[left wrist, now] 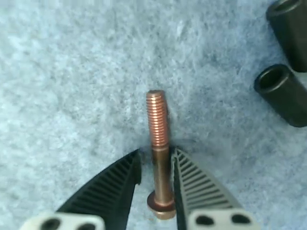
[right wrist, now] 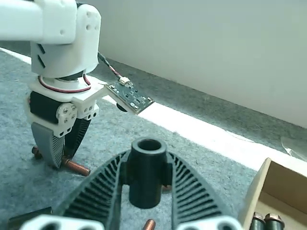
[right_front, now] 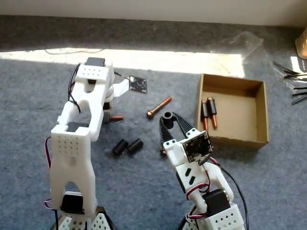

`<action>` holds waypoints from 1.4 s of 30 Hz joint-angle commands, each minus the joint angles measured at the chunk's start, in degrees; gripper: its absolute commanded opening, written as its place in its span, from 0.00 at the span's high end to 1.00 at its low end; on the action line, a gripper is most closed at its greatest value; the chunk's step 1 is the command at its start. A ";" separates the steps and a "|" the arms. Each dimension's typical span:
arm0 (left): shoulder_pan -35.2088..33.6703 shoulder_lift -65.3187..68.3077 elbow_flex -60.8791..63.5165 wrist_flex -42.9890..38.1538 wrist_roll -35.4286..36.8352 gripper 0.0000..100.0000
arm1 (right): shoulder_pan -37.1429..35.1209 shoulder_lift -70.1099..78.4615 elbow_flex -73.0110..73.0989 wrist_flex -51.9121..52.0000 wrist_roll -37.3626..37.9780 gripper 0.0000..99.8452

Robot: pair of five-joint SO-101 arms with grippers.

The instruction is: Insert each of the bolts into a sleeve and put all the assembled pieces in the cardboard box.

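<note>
The left arm [right_front: 72,148] and right arm [right_front: 192,177] are formed of white shells dotted with small holes, with black servos [right_front: 218,198]. Red and black cables [right_front: 47,153] are looped alongside. Black ribbed fingers [left wrist: 115,184] and dark wrist circuit boards [right_front: 138,85] are fitted.

flr: gry carpet [right_front: 144,191] | sun strip [right_front: 168,60] nr wall [right wrist: 216,48] | white

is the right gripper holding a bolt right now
No, the right gripper is shut on a black sleeve, held upright with its open bore facing up.
</note>
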 commanded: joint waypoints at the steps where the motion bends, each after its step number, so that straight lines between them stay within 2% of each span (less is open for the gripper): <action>1: 1.10 -1.01 -5.41 0.00 -14.07 0.90 | -0.31 -0.75 8.31 0.22 0.79 0.99; 7: 1.10 -1.01 -9.54 5.63 -14.07 0.90 | -0.31 -0.75 8.31 0.22 0.88 0.99; 16: 1.10 -1.10 -16.04 7.56 -13.19 0.90 | -0.31 -0.75 8.31 0.22 0.97 0.99; 20: 1.10 -1.10 -22.29 7.56 -4.92 0.90 | -0.31 -0.75 8.31 0.22 0.97 0.99; 28: 1.45 -1.10 -32.48 7.65 16.79 0.90 | -0.31 -0.75 8.31 0.22 0.97 0.99; 34: 1.45 -1.10 -35.38 9.05 31.65 0.90 | -0.31 -0.75 8.31 0.22 1.05 0.99; 42: 1.45 -1.19 -34.95 9.14 48.00 0.90 | -0.31 -0.75 8.31 0.22 1.05 0.99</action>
